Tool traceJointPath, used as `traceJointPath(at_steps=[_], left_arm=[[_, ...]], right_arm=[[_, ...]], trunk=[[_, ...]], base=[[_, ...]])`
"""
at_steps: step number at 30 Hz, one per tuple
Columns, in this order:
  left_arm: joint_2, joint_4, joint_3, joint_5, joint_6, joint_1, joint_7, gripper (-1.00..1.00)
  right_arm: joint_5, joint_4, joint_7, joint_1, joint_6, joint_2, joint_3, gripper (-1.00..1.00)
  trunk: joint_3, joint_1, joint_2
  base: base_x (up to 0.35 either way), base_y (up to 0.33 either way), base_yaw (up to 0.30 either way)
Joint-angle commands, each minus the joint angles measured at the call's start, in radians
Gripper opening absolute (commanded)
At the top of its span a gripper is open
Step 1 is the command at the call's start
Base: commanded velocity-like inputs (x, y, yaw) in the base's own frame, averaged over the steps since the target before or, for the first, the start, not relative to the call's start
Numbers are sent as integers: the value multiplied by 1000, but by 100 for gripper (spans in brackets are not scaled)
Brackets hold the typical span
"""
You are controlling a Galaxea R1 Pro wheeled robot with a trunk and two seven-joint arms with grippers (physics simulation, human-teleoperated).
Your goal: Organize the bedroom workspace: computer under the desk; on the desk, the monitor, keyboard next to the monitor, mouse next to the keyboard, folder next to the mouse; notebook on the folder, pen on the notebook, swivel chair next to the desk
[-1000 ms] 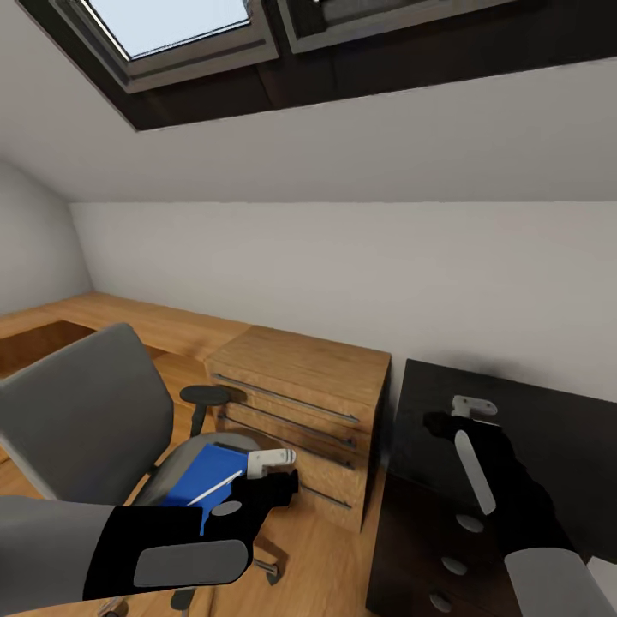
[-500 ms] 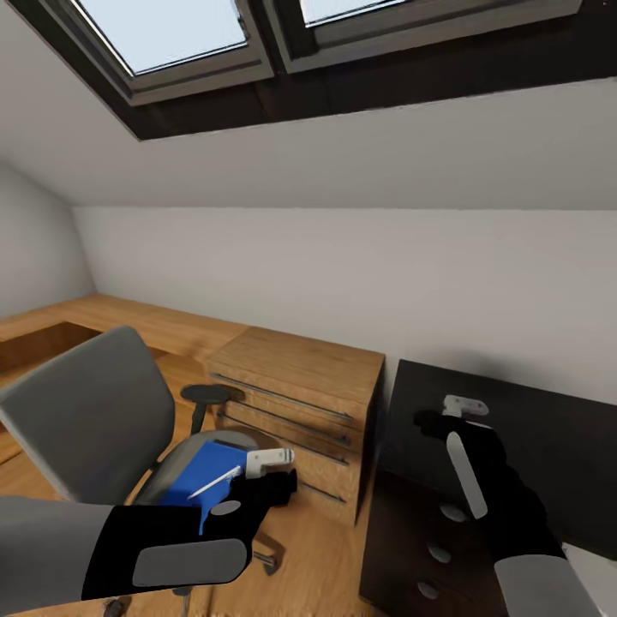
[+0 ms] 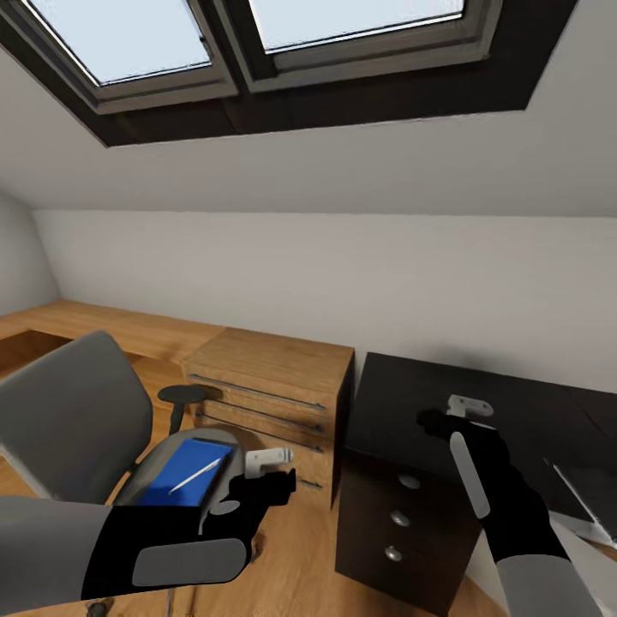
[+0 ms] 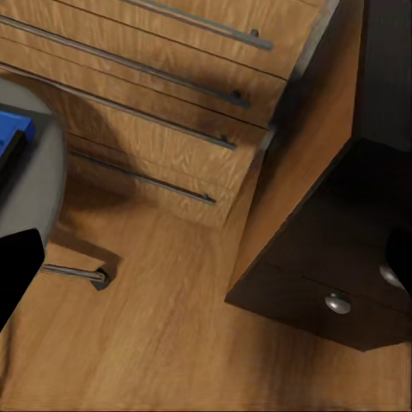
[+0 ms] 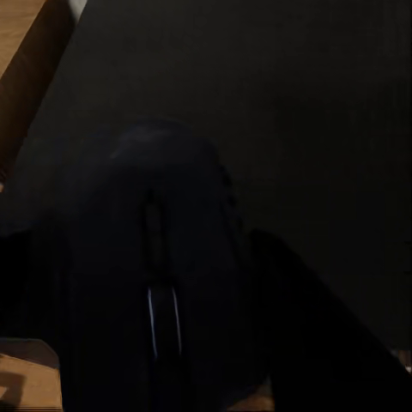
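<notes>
The camera has swung right and up, revealing more of the dark desk point(image 3: 514, 403) and skylight point(image 3: 283, 51).

I count one swivel chair point(image 3: 73, 411), one blue folder point(image 3: 184, 484) with one pen point(image 3: 195, 476), two drawer units (wood point(image 3: 270, 398), dark point(image 3: 403, 514)), and maybe one mouse point(image 5: 163, 275).

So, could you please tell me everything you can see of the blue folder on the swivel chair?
The folder is a flat, bright blue rectangle lying on the grey seat of the swivel chair, its long side running away from the camera. A thin white pen lies diagonally across it. The left gripper hangs just beside it, not touching. One blue corner also shows in the left wrist view.
</notes>
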Motion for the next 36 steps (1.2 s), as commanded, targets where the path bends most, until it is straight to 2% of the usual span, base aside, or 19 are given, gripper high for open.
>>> traceJointPath(at_steps=[1, 3, 6, 9, 11, 12, 15, 16, 19, 21, 23, 29, 33, 36], left_arm=[[0, -1, -2, 6, -8, -2, 0, 100], [0, -1, -2, 6, -8, -2, 0, 100], [-2, 5, -2, 52, -5, -2, -3, 100], [-3, 18, -2, 65, -4, -2, -5, 100], [-8, 45, -3, 71, -2, -2, -6, 100], [-20, 89, -4, 76, 0, -2, -8, 100], [-49, 158, -11, 78, 1, -2, -9, 100], [-55, 176, -35, 78, 1, -2, -9, 100], [-58, 184, -55, 78, 1, -2, -9, 100], [-61, 188, -63, 79, 1, -2, -9, 100], [-62, 190, -65, 79, 1, -2, -9, 100], [-62, 192, -67, 79, 0, -2, -9, 100], [-69, 216, -95, 81, 0, -2, -12, 100], [-119, 341, -125, 108, 0, -2, -50, 100]], right_arm=[[-14, -1, -10, -1, 2, 0, 0, -100], [-14, -2, -10, -1, 2, 0, 0, -100], [-13, -5, -11, -1, 1, 0, -1, -100], [-13, -5, -11, -1, 1, 0, -1, -100], [-13, -5, -12, -1, 1, -1, -1, -100], [-12, -5, -12, -1, 1, -1, -1, -100], [-12, -6, -12, -1, 1, -2, -9, -100], [-12, -6, -12, -1, 1, -2, -12, -100], [-12, -8, -12, -1, 1, -3, -22, -100], [-12, -13, -12, -1, 2, -3, -51, -100], [-12, -13, -12, -1, 2, -3, -62, -100], [-12, -14, -12, -1, 2, -3, -80, -100], [-12, -14, -11, -1, 3, -3, -113, -100], [-12, -13, -11, -1, 2, -2, -128, -100]], trunk=[[2, -5, 6], [8, -12, 20], [8, -12, 20], [8, -12, 20], [8, -12, 20], [8, -12, 20], [8, -12, 20], [8, -12, 20], [8, -12, 20], [8, -12, 20], [8, -12, 20], [8, -12, 20], [8, -12, 20], [8, -12, 20]], base=[[-327, 0, -85], [-291, 0, -36], [-24, 0, -2], [-5, 0, -1], [-2, 0, 0], [0, 0, 0], [0, 0, 0], [0, 0, 0], [0, 0, 0], [0, 0, 0], [0, 0, -52], [0, 0, -201], [0, 0, -254], [0, 0, -261]])
